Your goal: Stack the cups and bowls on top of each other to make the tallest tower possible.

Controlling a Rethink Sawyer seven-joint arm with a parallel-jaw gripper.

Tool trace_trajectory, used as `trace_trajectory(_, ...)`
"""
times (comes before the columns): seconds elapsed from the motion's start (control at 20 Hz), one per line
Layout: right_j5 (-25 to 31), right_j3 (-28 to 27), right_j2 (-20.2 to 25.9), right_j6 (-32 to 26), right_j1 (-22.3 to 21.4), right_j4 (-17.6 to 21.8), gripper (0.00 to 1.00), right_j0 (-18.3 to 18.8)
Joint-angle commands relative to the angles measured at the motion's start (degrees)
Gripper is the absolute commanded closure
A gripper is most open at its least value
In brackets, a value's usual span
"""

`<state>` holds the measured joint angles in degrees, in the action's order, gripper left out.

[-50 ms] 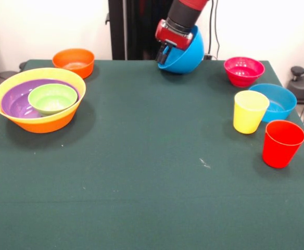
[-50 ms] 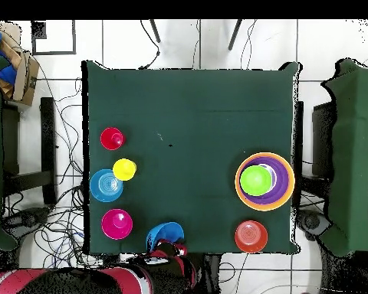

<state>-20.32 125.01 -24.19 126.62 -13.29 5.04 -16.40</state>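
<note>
You've got the tower [image 1: 37, 101] at your bench's [image 1: 141, 172] left, both cups [image 1: 250, 111] right, a tilted bowl [image 1: 186, 54] behind centre.

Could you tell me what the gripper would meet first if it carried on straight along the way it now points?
Probably the table: the gripper points down beside the tilted blue bowl.

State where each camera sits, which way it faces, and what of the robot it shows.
Front view: across the table facing the robot; the gripper and forearm hold a tilted blue bowl.
Overhead view: above, looking straight down; the arm enters at the bottom edge by that blue bowl.
Both show the tower and the cups.
</note>
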Motion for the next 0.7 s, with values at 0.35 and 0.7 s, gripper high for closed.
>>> trace_trajectory(0.35,0.90,-6.71,6.12,4.78,-1.98,0.85,1.00,3.48)
trace_trajectory(0.7,2.99,-6.37,7.04,4.16,-4.06,1.39,1.00,4.49)
